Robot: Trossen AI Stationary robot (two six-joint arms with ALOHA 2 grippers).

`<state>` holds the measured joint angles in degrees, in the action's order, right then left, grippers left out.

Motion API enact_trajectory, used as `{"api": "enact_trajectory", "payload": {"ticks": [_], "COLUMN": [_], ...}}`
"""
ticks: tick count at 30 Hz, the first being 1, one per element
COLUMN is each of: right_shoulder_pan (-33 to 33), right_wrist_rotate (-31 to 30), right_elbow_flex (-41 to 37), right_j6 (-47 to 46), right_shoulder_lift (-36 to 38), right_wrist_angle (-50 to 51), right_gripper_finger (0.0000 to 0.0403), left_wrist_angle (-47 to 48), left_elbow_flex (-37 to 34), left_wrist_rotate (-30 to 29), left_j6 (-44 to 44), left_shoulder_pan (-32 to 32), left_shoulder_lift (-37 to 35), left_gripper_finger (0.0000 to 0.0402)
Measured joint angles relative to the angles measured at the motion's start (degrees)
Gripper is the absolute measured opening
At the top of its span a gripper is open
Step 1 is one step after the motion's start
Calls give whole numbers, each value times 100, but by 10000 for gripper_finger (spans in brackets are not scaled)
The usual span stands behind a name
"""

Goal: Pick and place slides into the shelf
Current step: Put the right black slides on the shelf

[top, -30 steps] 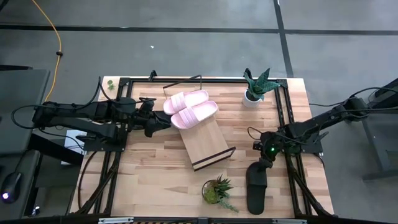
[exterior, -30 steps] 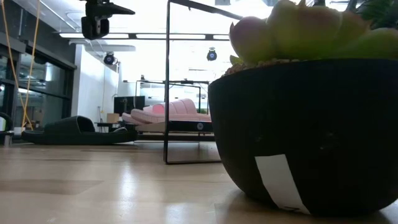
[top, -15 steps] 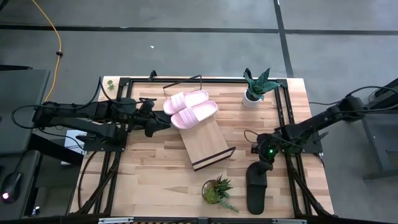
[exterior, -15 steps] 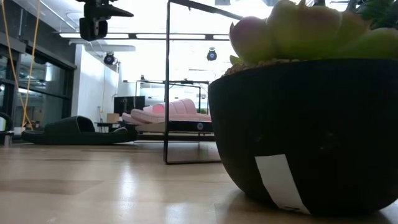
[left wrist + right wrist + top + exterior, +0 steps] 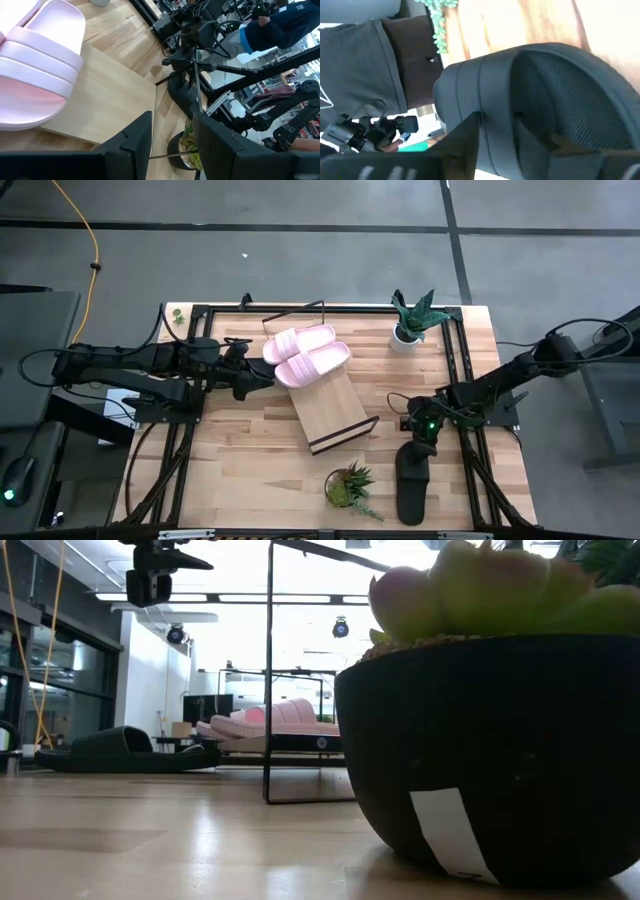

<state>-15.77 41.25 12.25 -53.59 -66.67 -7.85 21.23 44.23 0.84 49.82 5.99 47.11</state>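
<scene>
Shelf (image 5: 335,415) holds two pink slides (image 5: 306,354) (upper end); right gripper (image 5: 420,442) pinching black slide (image 5: 413,480).

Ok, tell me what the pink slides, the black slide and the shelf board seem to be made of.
Pink slides: probably soft moulded foam or rubber, matte; smooth one-piece straps with rounded ribs.
Black slide: likely the same moulded material, matte; the footbed shows a fine dotted texture in the right wrist view.
Shelf board: light wood or wood-look laminate with visible grain and dark edging.
</scene>
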Motion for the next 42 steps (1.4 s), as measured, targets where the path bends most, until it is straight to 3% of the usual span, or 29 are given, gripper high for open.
{"api": "enact_trajectory", "payload": {"ticks": [6,8,17,33,42], "right_shoulder_pan": [0,2,0,0,2], "right_wrist_rotate": [103,170,290,153,-848], "right_elbow_flex": [0,0,0,0,0], "right_j6": [77,69,-543,-2266,-2495], "right_shoulder_lift": [0,2,468,2581,3648], "right_wrist_angle": [-61,-69,-178,-267,-412], "right_gripper_finger": [17,6,2,0,0], "left_wrist_angle": [0,0,0,2,-2], "left_elbow_flex": [0,0,0,0,0], "left_wrist_rotate": [0,0,0,22,22], "left_j6": [-1,-6,-26,-69,-69], "left_shoulder_pan": [1,-1,1,1,1], "left_shoulder_lift": [0,0,0,0,0], "left_gripper_finger": [133,133,133,133,133]}}
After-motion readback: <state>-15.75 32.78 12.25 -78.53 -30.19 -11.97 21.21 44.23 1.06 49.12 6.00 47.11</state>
